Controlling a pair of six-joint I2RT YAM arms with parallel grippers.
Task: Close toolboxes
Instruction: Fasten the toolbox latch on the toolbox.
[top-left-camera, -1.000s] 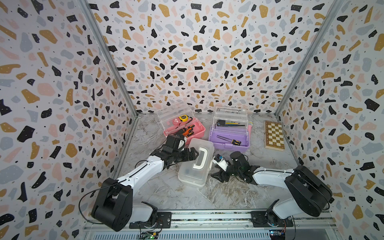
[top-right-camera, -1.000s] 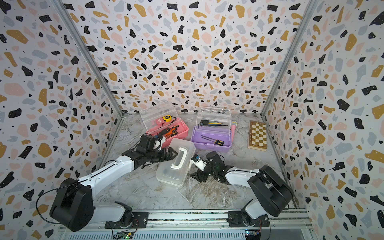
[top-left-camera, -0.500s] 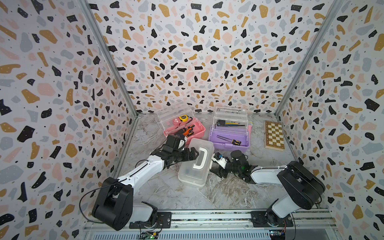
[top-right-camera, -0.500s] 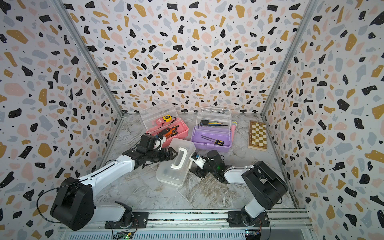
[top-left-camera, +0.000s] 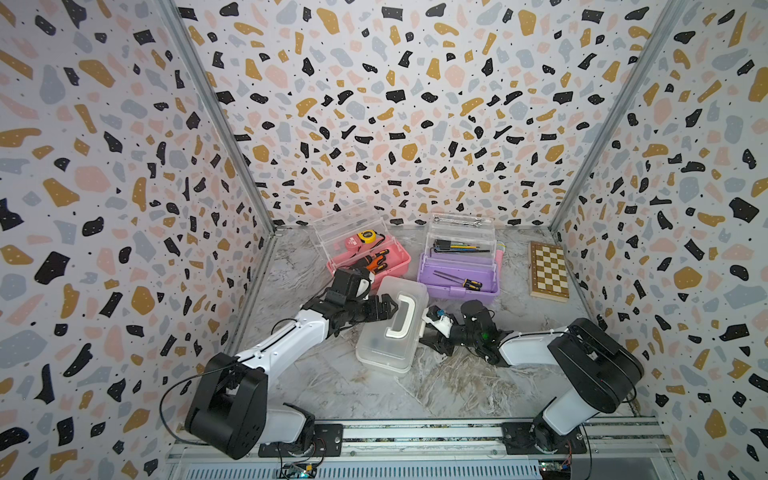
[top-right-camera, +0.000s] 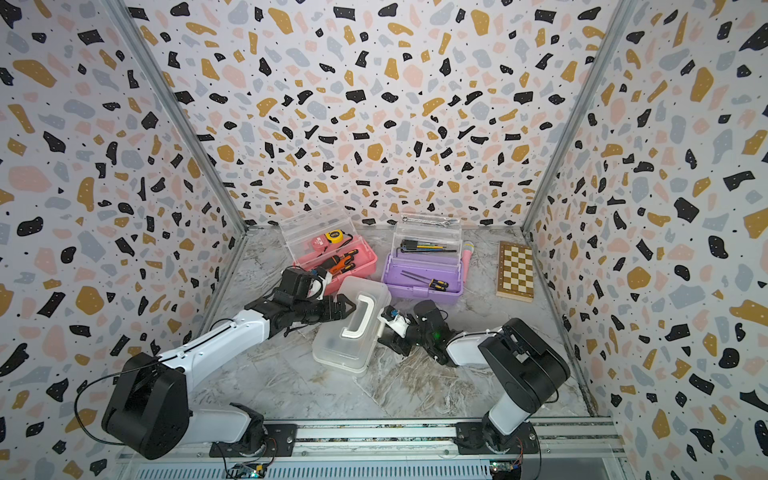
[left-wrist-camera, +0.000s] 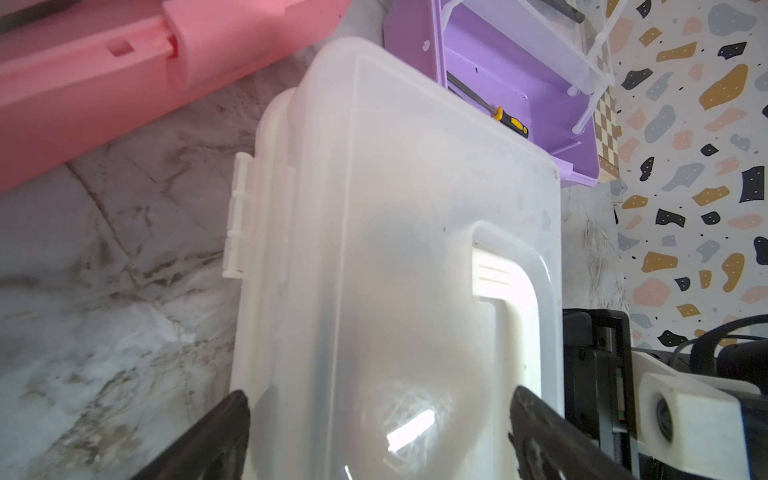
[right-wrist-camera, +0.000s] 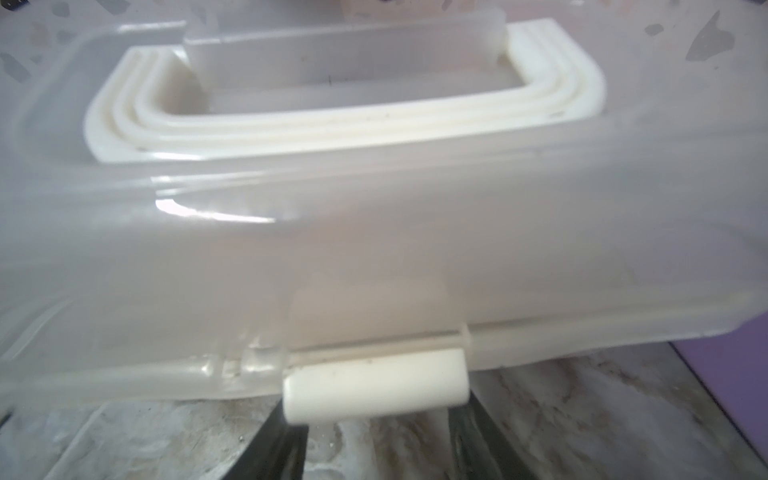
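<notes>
1. Centre-front on the marble table (top-left-camera: 332, 374), nearest both arms: white toolbox (top-left-camera: 392, 332), clear lid down, handle (top-left-camera: 401, 316) folded flat on top.
2. Its latch (right-wrist-camera: 374, 388) faces the right arm. We read it as not seated yet, but the seam is blurred.
3. Right gripper (right-wrist-camera: 374, 419): jaws partly apart, one finger each side of the latch. We cannot tell whether they pinch it or only flank it.
4. Left gripper (left-wrist-camera: 378, 395): jaws wide, holding nothing, straddling the box on the side with the hinge (left-wrist-camera: 239, 216). Contact unclear.
5. Step in hand, as we judge it: latching the white box, with the left arm as backstop.
6. Next move calls for pressing the latch home against the box wall while the left side braces. The box looks light and likely to slide.
7. Behind it, toward the back wall: pink toolbox (top-left-camera: 390, 266) and purple toolbox (top-left-camera: 461, 293), clear lids standing open, tools inside. Two of three not yet closed.
8. Far right: wooden chessboard (top-left-camera: 547, 270), well apart. We leave it.
</notes>
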